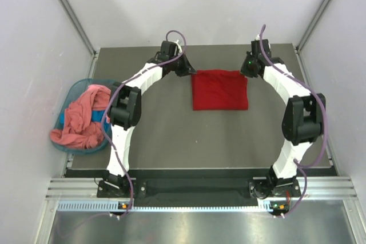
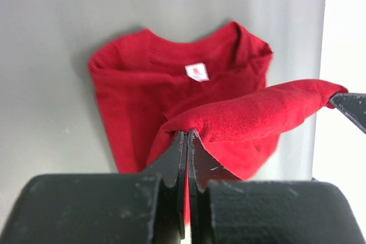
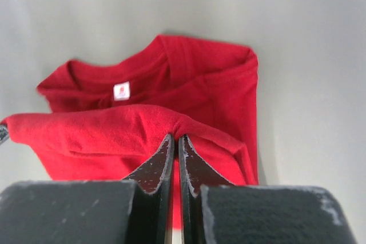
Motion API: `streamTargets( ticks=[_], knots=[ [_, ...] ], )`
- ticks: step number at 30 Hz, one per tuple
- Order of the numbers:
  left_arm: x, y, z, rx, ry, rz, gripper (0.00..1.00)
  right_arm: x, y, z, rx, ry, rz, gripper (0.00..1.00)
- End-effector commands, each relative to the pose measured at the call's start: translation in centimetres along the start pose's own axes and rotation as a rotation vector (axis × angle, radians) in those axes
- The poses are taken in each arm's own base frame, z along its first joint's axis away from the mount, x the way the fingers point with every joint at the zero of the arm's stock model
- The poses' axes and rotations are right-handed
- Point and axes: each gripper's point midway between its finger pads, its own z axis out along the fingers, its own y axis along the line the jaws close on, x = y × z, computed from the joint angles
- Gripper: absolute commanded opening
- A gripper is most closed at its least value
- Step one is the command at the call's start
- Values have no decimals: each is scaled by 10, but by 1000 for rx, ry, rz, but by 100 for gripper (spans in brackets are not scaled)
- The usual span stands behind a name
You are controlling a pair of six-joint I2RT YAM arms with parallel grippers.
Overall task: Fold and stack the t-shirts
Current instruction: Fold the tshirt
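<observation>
Bare table [image 1: 171,135] between basket [image 1: 71,91] and shirt [image 1: 219,91]

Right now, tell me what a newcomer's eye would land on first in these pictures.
The folded deep red cloth t-shirt at the table's far middle stands out, a fold along its far edge pinched up by the left gripper and the right gripper, both shut on it. At the left edge, a crumpled salmon-pink cloth shirt spills out of a teal plastic basket.
</observation>
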Motion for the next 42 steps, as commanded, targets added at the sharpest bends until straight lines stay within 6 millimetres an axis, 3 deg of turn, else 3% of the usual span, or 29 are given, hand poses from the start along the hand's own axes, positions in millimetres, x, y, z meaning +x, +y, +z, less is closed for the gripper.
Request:
streamTargets(
  ticks=[1,5,9,10,14,17,20,21,25,29,32,33,34,40,42],
  knots=[
    [-38,-15,6,105,-92,34,0,-42,11,11,-44,-104,5,1],
    [-50,0,17,115,-111,36,0,-48,10,30,-53,-108,2,3],
    [-56,1,25,149,-124,57,0,-48,8,51,-71,-99,-2,7],
    [-57,1,27,157,-128,69,12,-54,8,52,-75,-106,1,9],
    [-66,5,19,126,-141,71,28,-61,9,44,-85,-119,8,39],
    [-75,12,-1,59,-169,68,29,-57,2,31,-51,-102,0,48],
    [-62,11,-19,-1,-162,98,27,-51,2,4,-57,-85,-11,47],
    [-60,1,-28,11,-166,118,27,-38,-1,4,-64,-54,-22,46],
    [-15,-18,-24,96,-57,132,26,-3,3,-3,-147,58,-79,38],
    [4,-37,-11,160,-10,192,25,25,0,-7,-186,122,-110,27],
    [6,-42,5,217,0,179,25,42,-2,-5,-210,149,-105,24],
    [10,-33,17,214,15,159,24,49,-2,-4,-225,164,-98,24],
    [4,-37,20,227,4,146,24,48,-1,-2,-234,155,-99,24],
    [-10,-10,58,209,-23,32,23,54,4,22,-277,161,-91,23],
    [-21,4,69,195,-63,-1,23,62,-4,34,-248,170,-84,22]
  ],
)
